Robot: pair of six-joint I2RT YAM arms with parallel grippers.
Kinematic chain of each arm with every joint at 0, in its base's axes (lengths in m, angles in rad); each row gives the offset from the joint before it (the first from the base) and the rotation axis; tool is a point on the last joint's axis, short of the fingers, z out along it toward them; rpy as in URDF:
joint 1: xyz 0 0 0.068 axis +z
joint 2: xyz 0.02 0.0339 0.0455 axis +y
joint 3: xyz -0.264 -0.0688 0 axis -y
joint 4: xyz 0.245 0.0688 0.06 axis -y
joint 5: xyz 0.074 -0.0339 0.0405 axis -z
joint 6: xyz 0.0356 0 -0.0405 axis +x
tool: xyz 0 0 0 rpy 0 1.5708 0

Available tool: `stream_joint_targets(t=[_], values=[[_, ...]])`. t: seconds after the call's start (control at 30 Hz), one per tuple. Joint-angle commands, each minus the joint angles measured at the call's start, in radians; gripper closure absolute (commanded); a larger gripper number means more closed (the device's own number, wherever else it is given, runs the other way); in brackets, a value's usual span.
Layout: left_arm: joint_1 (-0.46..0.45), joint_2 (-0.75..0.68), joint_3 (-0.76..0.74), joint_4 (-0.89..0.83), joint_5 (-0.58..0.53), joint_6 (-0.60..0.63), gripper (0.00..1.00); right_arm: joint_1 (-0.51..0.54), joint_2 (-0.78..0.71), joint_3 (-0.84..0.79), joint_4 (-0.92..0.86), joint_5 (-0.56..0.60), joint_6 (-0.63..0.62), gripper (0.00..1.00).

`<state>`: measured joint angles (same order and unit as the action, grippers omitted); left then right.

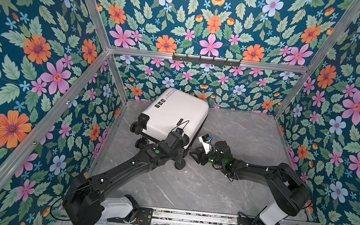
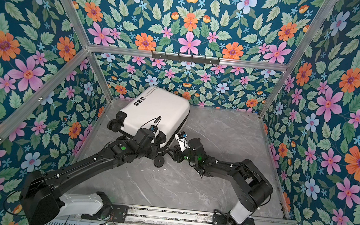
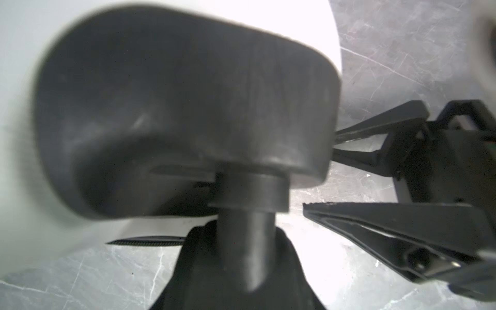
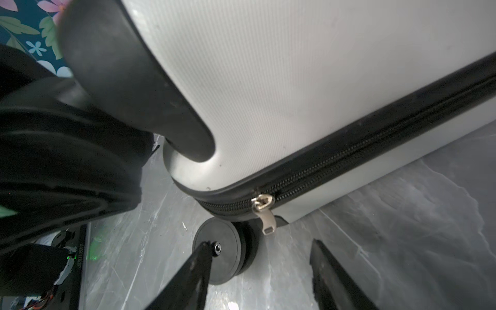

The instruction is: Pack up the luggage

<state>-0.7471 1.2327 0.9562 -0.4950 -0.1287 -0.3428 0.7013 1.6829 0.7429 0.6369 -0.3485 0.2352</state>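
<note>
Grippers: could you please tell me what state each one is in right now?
Left gripper: closed on part of the suitcase.
Right gripper: open, holding nothing.

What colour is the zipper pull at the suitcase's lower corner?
Silver metal. The zipper pull hangs from a black zipper track, and it is clearest in the right wrist view.

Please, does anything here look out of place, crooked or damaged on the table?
The small white hard-shell suitcase lies flat but turned diagonally on the grey marble-pattern table, its far corner close to the floral back wall. Its black zipper looks closed along the visible side. I see no spill and no damage.
</note>
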Motion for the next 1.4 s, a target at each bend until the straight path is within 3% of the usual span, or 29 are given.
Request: stream_joint_targets(t=[0.0, 0.77, 1.37], values=[[0.002, -0.015, 0.010, -0.029, -0.064, -0.026, 1.00, 0.000, 0.024, 0.008, 0.046, -0.038, 0.004, 0.45], [0.002, -0.037, 0.026, -0.053, -0.060, -0.026, 1.00, 0.008, 0.139, 0.093, 0.062, -0.057, 0.029, 0.58], [0.002, -0.042, 0.016, -0.060, -0.056, -0.032, 1.00, 0.010, 0.124, 0.075, 0.089, 0.019, 0.024, 0.78]])
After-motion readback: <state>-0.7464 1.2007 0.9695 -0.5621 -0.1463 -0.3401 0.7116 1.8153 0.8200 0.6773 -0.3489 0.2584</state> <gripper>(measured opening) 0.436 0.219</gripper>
